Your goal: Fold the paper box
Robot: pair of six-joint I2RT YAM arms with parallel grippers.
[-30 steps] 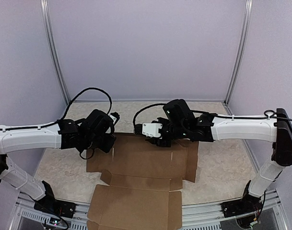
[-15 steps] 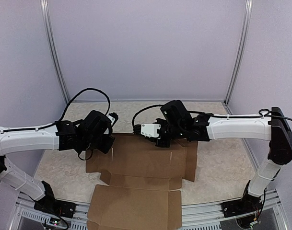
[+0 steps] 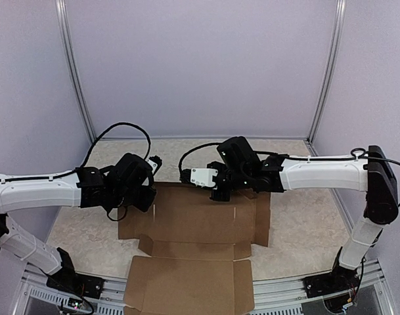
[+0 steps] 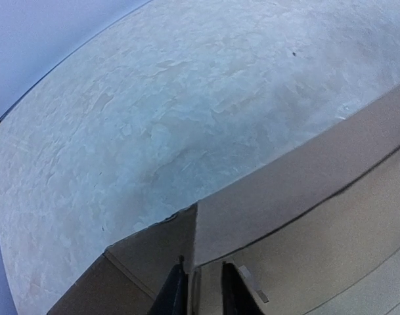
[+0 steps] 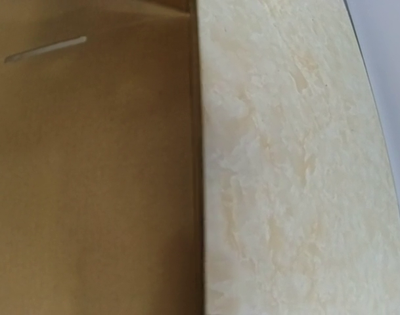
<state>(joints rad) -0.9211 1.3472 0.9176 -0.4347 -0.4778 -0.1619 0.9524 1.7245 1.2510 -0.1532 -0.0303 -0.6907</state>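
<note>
1 paper box (image 3: 200, 216), 2 grippers: left gripper (image 4: 200, 295) straddles a raised flap (image 4: 285, 190), grip unclear, shown only wrist-side; right gripper (image 3: 217, 194) pressed together.

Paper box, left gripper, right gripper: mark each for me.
paper box (image 3: 200, 220), top external view, middle of the flat main panel.
left gripper (image 4: 201, 294), left wrist view, gap between fingertips at a raised flap's edge.
right gripper (image 3: 217, 194), top external view, finger end over the box's far edge.

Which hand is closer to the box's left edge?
Left. The left gripper is at the left edge of the paper box, astride a flap; the right gripper is at its far edge.
</note>
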